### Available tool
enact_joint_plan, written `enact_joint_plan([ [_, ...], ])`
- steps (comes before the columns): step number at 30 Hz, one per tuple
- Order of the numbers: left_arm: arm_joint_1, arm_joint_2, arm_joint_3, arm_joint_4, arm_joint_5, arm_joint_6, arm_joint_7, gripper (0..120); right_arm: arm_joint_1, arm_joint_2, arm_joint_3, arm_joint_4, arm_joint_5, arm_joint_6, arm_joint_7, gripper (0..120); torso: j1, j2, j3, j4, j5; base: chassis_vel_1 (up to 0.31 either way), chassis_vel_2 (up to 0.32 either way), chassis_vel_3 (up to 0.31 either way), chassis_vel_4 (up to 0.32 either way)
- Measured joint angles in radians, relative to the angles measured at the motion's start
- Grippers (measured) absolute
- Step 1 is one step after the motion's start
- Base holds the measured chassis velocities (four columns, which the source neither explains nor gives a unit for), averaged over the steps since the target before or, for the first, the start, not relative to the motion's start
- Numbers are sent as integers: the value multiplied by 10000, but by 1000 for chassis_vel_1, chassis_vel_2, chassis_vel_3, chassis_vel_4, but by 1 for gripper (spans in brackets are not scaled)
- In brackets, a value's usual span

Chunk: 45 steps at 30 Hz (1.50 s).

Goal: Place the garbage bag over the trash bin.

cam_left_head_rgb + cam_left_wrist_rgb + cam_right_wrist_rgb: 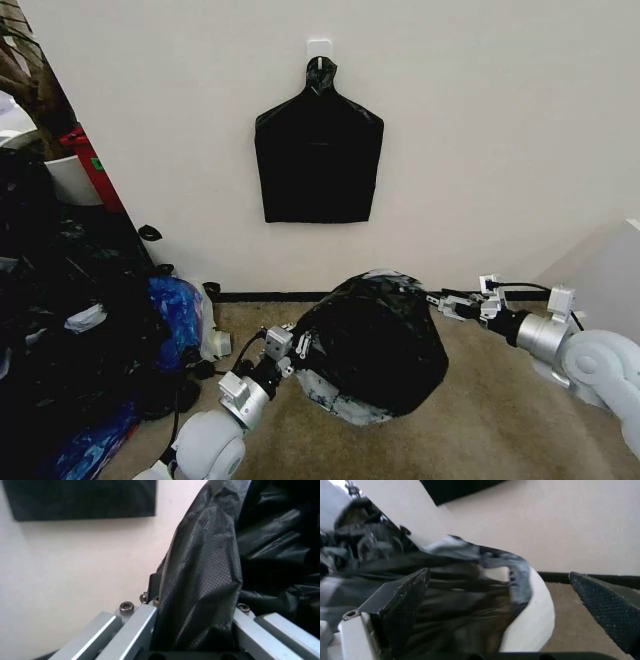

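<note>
The thin, glossy, crinkled black garbage bag point(375, 335) is draped over the round white plastic trash bin point(350, 408), which stands on the tan carpet point(500, 420) near the cream wall point(480, 150). The plastic covers the top and most of the sides, with a strip of white showing at the lower front. In the right wrist view the bin's white wall point(532, 618) is bare on that side, with the bag's edge point(517, 573) bunched at the rim.

The left gripper point(290, 348) sits against the bag's left flank, and its wrist view shows a fold of black plastic point(200, 592) running down between its metal fingers point(132, 626), so it appears clamped on the bag. The right gripper point(450, 303) is at the bag's upper right, its textured pads point(402, 596) spread wide apart with nothing between them.

The main risk is the bag being dragged off: with only the left side held, a pull that way could slide the loose right edge back over the rim. The light bin could also tip or skid on the carpet. The plastic might tear under the fingers, though I cannot judge how taut it is.

Further out, a flat, shield-shaped black bag pack point(318, 150) hangs on the wall, and a heap of black and blue bags point(90, 330) lies to the left.
</note>
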Motion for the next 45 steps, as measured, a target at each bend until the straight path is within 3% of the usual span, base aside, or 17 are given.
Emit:
enact_joint_plan([
  [6, -140, -67, -1, 158, -195, 266, -729, 1, -9, 296, 165, 1135, 781, -219, 1845, 100, 0, 0, 0, 0, 1, 0, 0, 0, 0],
  [10, -310, -135, 43, 246, -199, 323, -1542, 1, -17, 831, 99, 2862, 1624, -125, 5141, 100, 0, 0, 0, 1, 1, 0, 0, 0, 0],
  [13, -444, -210, 73, 254, -32, 278, -2213, 1, 26, 1298, -62, 4175, 2894, 237, 8496, 100, 0, 0, -1, 0, -1, 0, 0, 0, 0],
  [14, -444, -210, 73, 254, -32, 278, -2213, 1, 26, 1298, -62, 4175, 2894, 237, 8496, 100, 0, 0, -1, 0, -1, 0, 0, 0, 0],
  [18, -517, -258, 51, 184, 511, -31, -2752, 1, -69, 1846, -312, 5146, 4514, 1161, 11908, 100, 0, 0, -1, 0, -1, 0, 0, 0, 0],
  [22, -523, -271, 43, 100, 1103, -458, -2881, 1, -174, 2499, -577, 5242, 6094, 2237, 13871, 100, 0, 0, -1, 0, 2, 0, 0, 0, 0],
  [28, -508, -271, 45, 94, 1817, -1264, -2899, 1, -326, 3389, -908, 5218, 7032, 3016, 15015, 100, 0, 0, -1, 0, 1, 0, 0, 0, 0],
  [45, -545, -145, 264, 240, 2026, -1671, -2784, 1, -360, 3954, -1620, 5154, 7292, 3067, 14617, 100, 0, 0, -1, 0, 0, 0, 0, 0, 0],
])
